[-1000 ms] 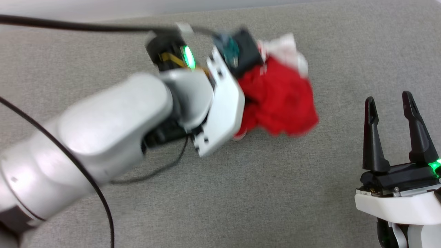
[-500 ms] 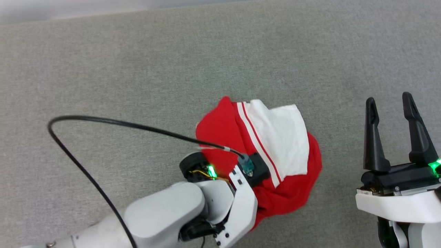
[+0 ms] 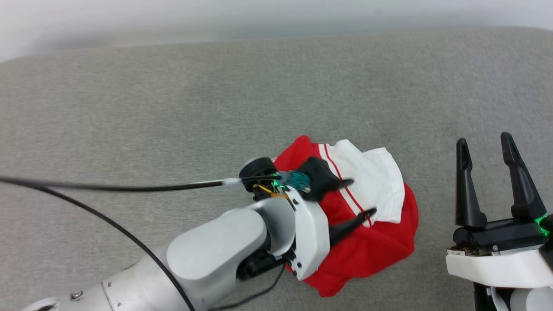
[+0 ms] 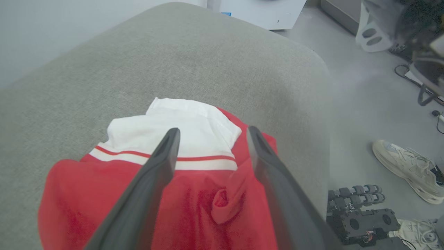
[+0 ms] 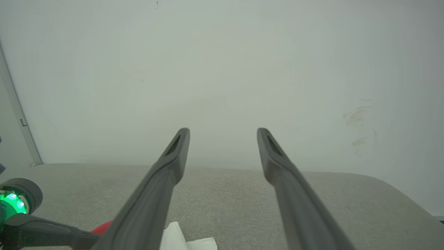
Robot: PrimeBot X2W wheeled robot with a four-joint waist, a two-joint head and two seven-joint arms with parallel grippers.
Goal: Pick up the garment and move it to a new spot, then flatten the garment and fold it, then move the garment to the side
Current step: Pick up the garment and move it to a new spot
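The garment (image 3: pixel 380 246) lies in a crumpled heap on the grey cushion, red with a white sleeve (image 3: pixel 376 181) and striped trim on top. My left gripper (image 3: pixel 363 196) hovers open just above it, fingers pointing right over the striped seam, holding nothing. In the left wrist view the left gripper (image 4: pixel 212 130) has its fingers spread over the red garment (image 4: pixel 194 208) and the white sleeve (image 4: pixel 173 118). My right gripper (image 3: pixel 484 140) stands open to the garment's right, apart from it. The right gripper (image 5: pixel 223 130) points at the wall, a corner of the garment (image 5: pixel 180 239) below.
The grey cushioned surface (image 3: pixel 173 108) stretches left and far of the garment. A black cable (image 3: pixel 129 187) loops from the left wrist. The cushion's rounded edge (image 4: pixel 322 86) drops to a floor with a pale shoe (image 4: pixel 406 166) and dark equipment (image 4: pixel 360 215).
The left gripper brought the garment nearer, set it down, then opened and let it go. The right gripper stayed open in place. The head view shifted slightly.
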